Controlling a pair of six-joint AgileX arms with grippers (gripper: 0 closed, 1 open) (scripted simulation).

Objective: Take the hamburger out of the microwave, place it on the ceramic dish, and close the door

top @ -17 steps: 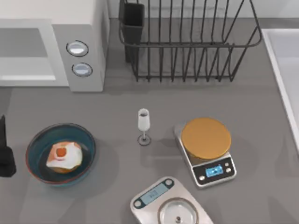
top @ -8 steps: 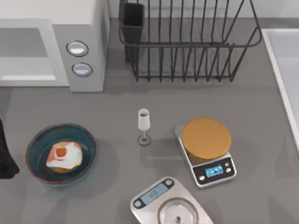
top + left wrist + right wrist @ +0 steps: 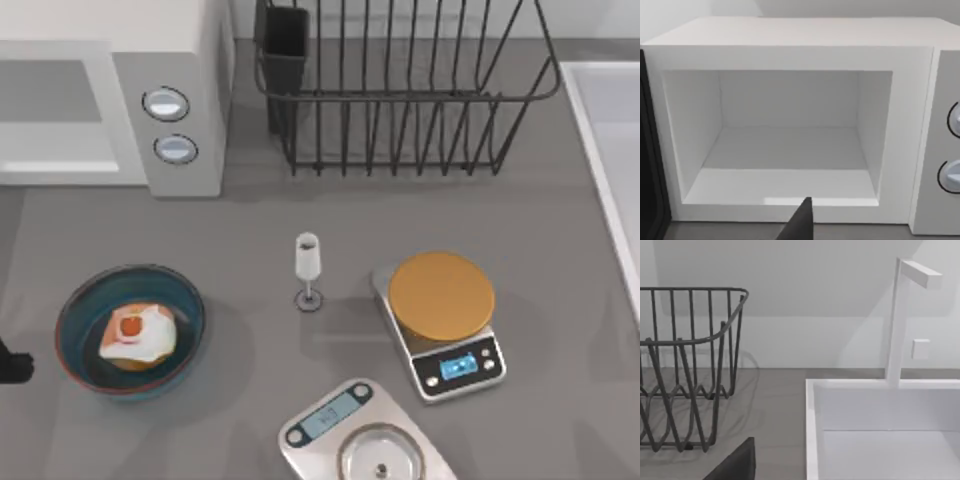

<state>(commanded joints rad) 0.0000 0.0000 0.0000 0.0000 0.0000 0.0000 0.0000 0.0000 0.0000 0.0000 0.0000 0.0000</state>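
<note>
The hamburger (image 3: 135, 335) lies in the blue ceramic dish (image 3: 185, 298) at the front left of the table. Behind the dish stands the white microwave (image 3: 200, 90). In the left wrist view the microwave (image 3: 790, 35) has a bare cavity, and its dark-edged door (image 3: 649, 150) is swung open at the side. A dark tip of my left gripper (image 3: 10, 366) shows at the table's left edge, left of the dish and apart from it. The left gripper (image 3: 801, 222) sits in front of the cavity opening. My right gripper (image 3: 735, 462) is parked near the sink.
A small glass (image 3: 308, 268) stands mid-table. To its right is an orange-topped scale (image 3: 441, 297), and a silver scale (image 3: 365, 440) sits at the front. A wire dish rack (image 3: 400, 90) is at the back. A white sink (image 3: 610, 150) with a faucet (image 3: 897, 315) lines the right side.
My left gripper has drawn back toward the top view's left edge and front, so less of it shows. The hamburger and the dish have not moved.
</note>
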